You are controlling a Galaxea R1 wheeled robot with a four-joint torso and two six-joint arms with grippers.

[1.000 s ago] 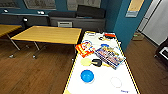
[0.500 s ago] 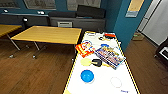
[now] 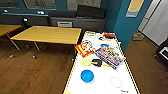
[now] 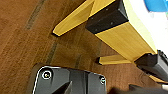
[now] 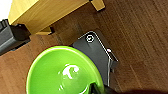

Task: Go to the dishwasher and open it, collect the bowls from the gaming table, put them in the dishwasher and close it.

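Observation:
The gaming table (image 3: 105,74) has a glossy white top with yellow edges and stretches away right in front of me. On it lie a bright blue bowl (image 3: 87,75) nearest me, and behind it a dark table tennis paddle beside a pale yellow one (image 3: 86,62). In the left wrist view the table's yellow side and black corner (image 4: 125,37) pass close by, with an edge of the blue bowl (image 4: 157,5) above them. A bright green bowl (image 5: 62,72) hangs over the wooden floor in the right wrist view, held at its rim by my right gripper (image 5: 96,88). The dishwasher is out of view.
A red and orange box (image 3: 85,48) and a colourful flat box (image 3: 110,56) lie mid-table, with a white ring (image 3: 116,82) near me. A yellow-topped table (image 3: 47,34) stands to the left. A dark counter (image 3: 77,22) runs along the back, and a blue wall corner (image 3: 122,25) is on the right.

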